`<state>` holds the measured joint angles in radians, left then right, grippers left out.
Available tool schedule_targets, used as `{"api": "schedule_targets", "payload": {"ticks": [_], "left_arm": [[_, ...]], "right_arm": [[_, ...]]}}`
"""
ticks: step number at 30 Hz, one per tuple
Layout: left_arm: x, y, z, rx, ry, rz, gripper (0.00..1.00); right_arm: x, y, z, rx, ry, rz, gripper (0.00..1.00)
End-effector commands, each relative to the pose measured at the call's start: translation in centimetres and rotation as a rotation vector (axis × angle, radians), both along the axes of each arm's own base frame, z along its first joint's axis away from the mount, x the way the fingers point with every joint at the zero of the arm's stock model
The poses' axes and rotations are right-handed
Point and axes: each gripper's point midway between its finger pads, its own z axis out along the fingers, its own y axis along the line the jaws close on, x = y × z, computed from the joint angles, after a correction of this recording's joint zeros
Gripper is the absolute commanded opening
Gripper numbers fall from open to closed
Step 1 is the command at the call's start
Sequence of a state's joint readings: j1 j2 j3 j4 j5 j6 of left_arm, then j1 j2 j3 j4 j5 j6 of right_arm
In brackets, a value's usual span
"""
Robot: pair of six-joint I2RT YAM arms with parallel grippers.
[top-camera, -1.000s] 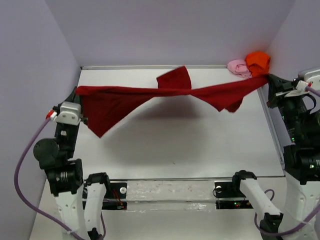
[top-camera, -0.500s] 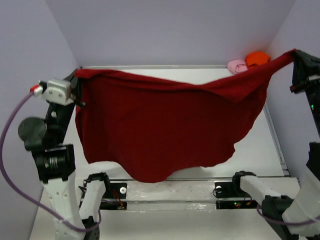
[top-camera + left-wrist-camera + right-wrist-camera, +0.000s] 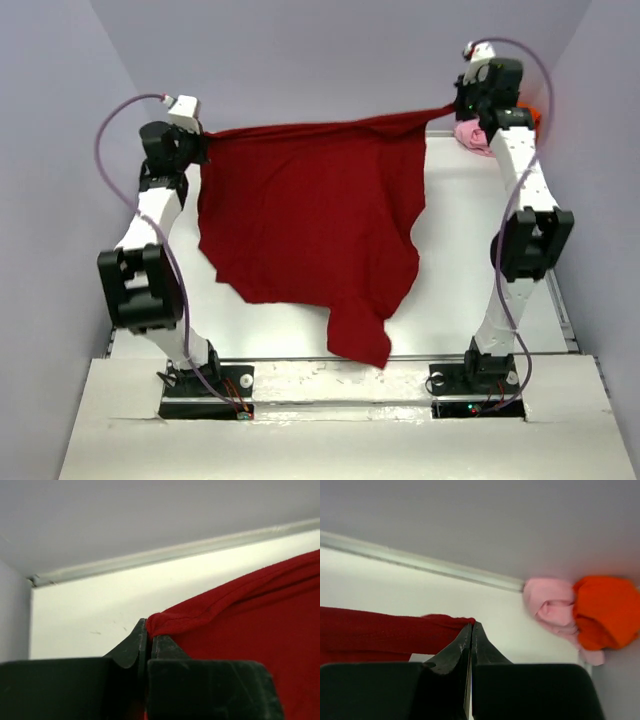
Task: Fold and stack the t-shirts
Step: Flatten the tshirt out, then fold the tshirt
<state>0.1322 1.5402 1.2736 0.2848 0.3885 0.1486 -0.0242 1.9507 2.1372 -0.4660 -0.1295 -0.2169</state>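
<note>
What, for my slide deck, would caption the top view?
Left gripper and right gripper hold the dark red t-shirt spread between them.

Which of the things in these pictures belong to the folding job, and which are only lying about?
Belong to the job:
- dark red t-shirt, hanging between the left claw and the right claw, both shut on its top edge

Not part of it:
- pink t-shirt and orange t-shirt, bunched together in the far right corner
- table
- back wall
</note>
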Motion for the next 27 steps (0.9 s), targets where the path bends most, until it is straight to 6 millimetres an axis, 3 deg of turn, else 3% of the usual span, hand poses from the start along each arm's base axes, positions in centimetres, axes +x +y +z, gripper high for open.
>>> {"api": "schedule_targets", "payload": {"ticks": [1,3,5,8,10,11,17,18,20,21,22,23,25,27], "left_arm": [[4.3,1.1,-3.2,0.059,-0.012,0.011,0.00],[6.3,0.6,-7.3,0.098,0.049,-0.005,0.00],[7.5,0.2,-9.4,0.129,0.077,-0.005,0.00],[8.9,-0.7,-12.6,0.152,0.125,-0.035,0.00],[9.4,-1.2,-13.7,0.188,0.134,-0.043,0.00],[9.5,-1.3,-14.1,0.196,0.140,-0.047,0.00],[9.6,-1.0,-12.4,0.209,0.113,-0.031,0.00],[9.3,-0.9,-12.0,0.218,0.107,-0.027,0.00],[9.1,-0.6,-11.4,0.227,0.096,-0.015,0.00],[8.9,-0.3,-11.5,0.230,0.099,-0.012,0.00],[8.8,-0.2,-11.6,0.232,0.100,-0.011,0.00],[8.6,0.1,-11.5,0.235,0.099,-0.011,0.00],[8.4,0.9,-11.5,0.260,0.089,0.004,0.00],[8.2,1.4,-11.5,0.271,0.085,0.003,0.00]], "right_arm": [[4.4,-1.9,-3.8,-0.064,0.003,-0.051,0.00],[6.0,-2.1,-7.4,-0.075,0.056,-0.050,0.00],[7.6,-2.4,-11.9,-0.089,0.121,-0.054,0.00],[8.7,-0.2,-16.1,-0.124,0.179,-0.022,0.00],[9.0,1.4,-17.2,-0.156,0.193,0.006,0.00],[9.0,1.4,-17.6,-0.160,0.199,0.007,0.00],[7.7,4.4,-17.1,-0.151,0.217,0.048,0.00],[7.2,4.4,-15.7,-0.146,0.199,0.052,0.00],[6.4,4.5,-15.9,-0.136,0.217,0.055,0.00],[5.8,4.6,-14.5,-0.130,0.201,0.059,0.00],[5.1,4.6,-15.5,-0.128,0.230,0.064,0.00],[4.9,4.6,-14.4,-0.124,0.212,0.063,0.00],[3.3,4.7,-15.5,-0.121,0.253,0.072,0.00],[2.5,4.5,-15.3,-0.124,0.258,0.070,0.00]]}}
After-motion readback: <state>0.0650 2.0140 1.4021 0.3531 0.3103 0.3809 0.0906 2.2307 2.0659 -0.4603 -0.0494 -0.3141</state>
